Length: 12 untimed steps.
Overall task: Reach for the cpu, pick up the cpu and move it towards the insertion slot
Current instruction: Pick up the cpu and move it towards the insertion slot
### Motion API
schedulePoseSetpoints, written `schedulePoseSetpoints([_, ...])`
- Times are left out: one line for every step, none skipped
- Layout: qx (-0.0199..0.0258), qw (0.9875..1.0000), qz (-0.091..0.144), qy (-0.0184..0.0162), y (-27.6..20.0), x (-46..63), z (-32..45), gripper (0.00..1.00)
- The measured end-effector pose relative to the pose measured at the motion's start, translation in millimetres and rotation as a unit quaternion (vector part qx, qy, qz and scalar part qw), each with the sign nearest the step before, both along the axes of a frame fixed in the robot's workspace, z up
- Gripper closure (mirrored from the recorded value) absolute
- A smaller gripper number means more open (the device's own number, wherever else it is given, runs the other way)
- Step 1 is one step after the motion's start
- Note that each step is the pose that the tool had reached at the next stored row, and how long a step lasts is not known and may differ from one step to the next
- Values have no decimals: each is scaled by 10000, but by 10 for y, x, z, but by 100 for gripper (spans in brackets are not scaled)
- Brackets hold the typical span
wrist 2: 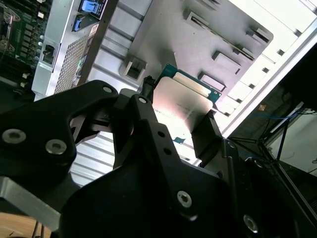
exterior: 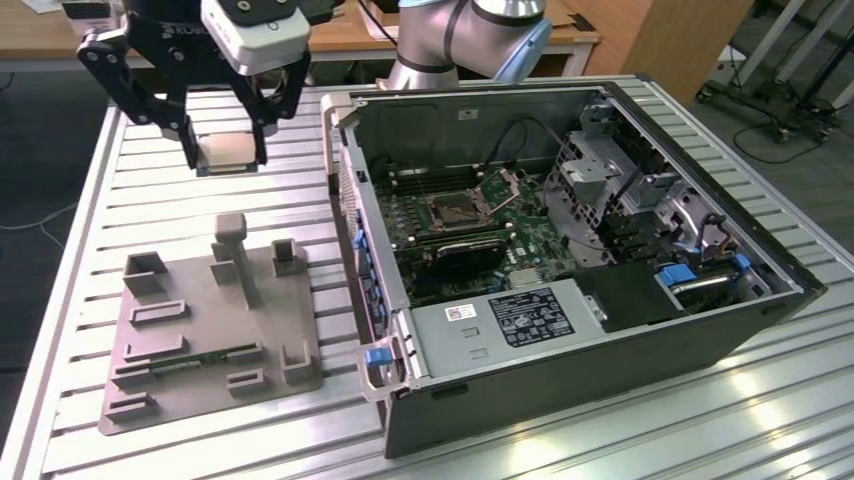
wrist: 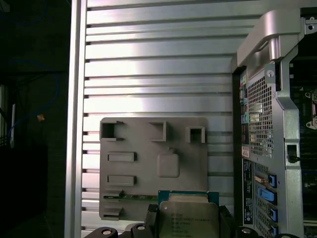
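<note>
The cpu (exterior: 230, 151) is a flat square chip with a pale metal top, held in the air above the slatted table at the exterior view's upper left. My gripper (exterior: 228, 146) is shut on it, one black finger on each side. In both wrist views the cpu (wrist 2: 179, 101) (wrist: 188, 214) sits between the fingers (wrist 2: 148, 119), its green edge showing. The insertion slot (exterior: 454, 209) lies on the green board inside the open computer case, with its hinged metal plate (exterior: 506, 187) raised. It is well off to the exterior view's right of the gripper.
A grey fixture plate (exterior: 200, 300) with raised holders lies on the table (exterior: 147, 200) below the gripper, a green memory stick (exterior: 200, 358) in it. The open computer case (exterior: 534, 375) stands at the exterior view's right, its side wall (exterior: 350, 210) between gripper and socket.
</note>
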<state>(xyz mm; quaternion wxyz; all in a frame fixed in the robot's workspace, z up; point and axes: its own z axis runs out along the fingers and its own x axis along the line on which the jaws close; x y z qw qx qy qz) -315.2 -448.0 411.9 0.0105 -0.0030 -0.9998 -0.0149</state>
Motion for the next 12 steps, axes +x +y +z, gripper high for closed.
schedulePoseSetpoints([0,10000,0,0,0,6,0,45])
schedulePoseSetpoints([0,10000,0,-1,0,11,0,45])
schedulePoseSetpoints([0,10000,0,0,0,17,0,45])
schedulePoseSetpoints([0,10000,0,0,0,22,0,45])
schedulePoseSetpoints([0,10000,0,0,0,27,0,45])
schedulePoseSetpoints([0,10000,0,0,1,33,0,45])
schedulePoseSetpoints([0,10000,0,0,1,39,-1,45])
schedulePoseSetpoints([0,10000,0,0,1,44,0,45])
schedulePoseSetpoints([0,10000,0,0,1,50,0,45])
schedulePoseSetpoints([0,10000,0,0,1,56,0,45])
schedulePoseSetpoints([0,10000,0,0,1,61,0,45])
schedulePoseSetpoints([0,10000,0,0,1,66,0,45])
